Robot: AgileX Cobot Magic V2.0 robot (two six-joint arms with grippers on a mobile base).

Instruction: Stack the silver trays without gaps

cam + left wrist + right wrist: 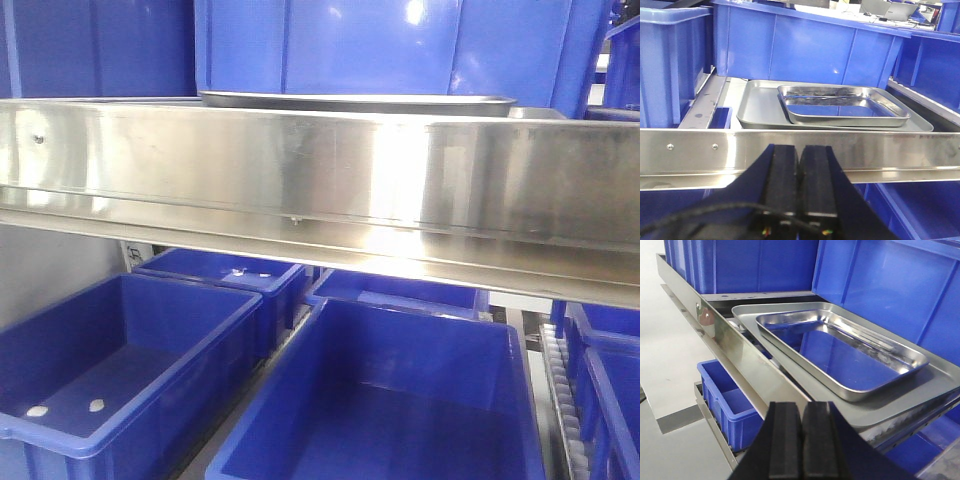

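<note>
Two silver trays lie on the upper shelf. A small shiny tray [842, 105] sits inside a larger matte grey tray [760, 107], toward its right side. Both show in the right wrist view, the small tray [840, 352] lying on the large tray [920, 395]. In the front view only a tray rim [355, 100] shows above the rail. My left gripper [799, 150] is shut and empty, below and in front of the rail, short of the trays. My right gripper [801, 410] is shut and empty, in front of the shelf's edge, apart from the trays.
A long steel rail with screws [700, 152] runs along the shelf front [300, 180] [715, 335]. Deep blue bins stand behind the trays [805, 45] [880, 285] and on the lower level [380, 400] [110, 370] [727, 400].
</note>
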